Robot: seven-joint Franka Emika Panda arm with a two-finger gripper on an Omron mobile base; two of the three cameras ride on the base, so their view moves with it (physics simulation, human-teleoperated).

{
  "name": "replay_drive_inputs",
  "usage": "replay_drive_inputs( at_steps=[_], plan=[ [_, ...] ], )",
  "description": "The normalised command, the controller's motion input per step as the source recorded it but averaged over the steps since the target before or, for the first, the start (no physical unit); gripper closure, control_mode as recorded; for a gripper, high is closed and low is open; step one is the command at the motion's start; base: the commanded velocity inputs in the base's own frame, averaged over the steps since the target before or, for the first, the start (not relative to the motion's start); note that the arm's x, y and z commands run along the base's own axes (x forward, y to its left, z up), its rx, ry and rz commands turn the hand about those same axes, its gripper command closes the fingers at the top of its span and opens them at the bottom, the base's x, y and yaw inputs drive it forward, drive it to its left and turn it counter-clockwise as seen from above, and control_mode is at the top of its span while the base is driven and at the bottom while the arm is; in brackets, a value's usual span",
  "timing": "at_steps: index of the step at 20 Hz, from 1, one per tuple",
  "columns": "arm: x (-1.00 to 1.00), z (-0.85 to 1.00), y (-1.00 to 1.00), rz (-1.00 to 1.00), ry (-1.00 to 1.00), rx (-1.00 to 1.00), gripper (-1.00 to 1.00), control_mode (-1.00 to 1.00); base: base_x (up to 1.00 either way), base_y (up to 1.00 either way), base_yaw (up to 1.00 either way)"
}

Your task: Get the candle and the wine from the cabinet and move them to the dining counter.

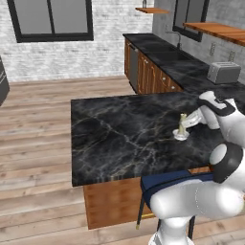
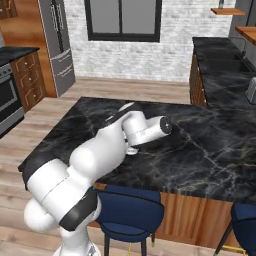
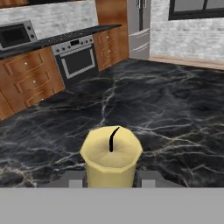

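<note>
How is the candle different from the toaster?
The candle is a thin, pale yellow stick in a little white saucer; the toaster is a chunky silver box. The candle stands on the dining counter with the robot's gripper right at it; the toaster sits alone on the wall-side counter, far from the arm. The candle is much smaller than the toaster. Both stand upright on black marble tops.
</note>
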Motion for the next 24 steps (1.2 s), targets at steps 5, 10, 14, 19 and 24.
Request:
replay_drive_inputs(
  at_steps=[5, 10, 14, 19, 24],
  plan=[
    [0.22, -0.42, 0.0, 0.0, 0.0, 0.0, 1.0, -1.0, 0.0, 0.0, 0.0],
    [0.17, -0.4, 0.0, 0.0, 0.0, 0.02, 1.0, -1.0, 0.0, 0.0, 0.0],
    [0.05, -0.31, 0.0, 0.0, -0.01, 0.0, 1.0, -1.0, 0.0, 0.0, 0.0],
    [0.11, -0.19, 0.0, 0.0, -0.03, 0.0, 1.0, -1.0, 0.0, 0.0, 0.0],
    [0.22, -0.03, 0.0, 0.0, -0.04, 0.0, 1.0, -1.0, 0.0, 0.0, 0.0]
  ],
)
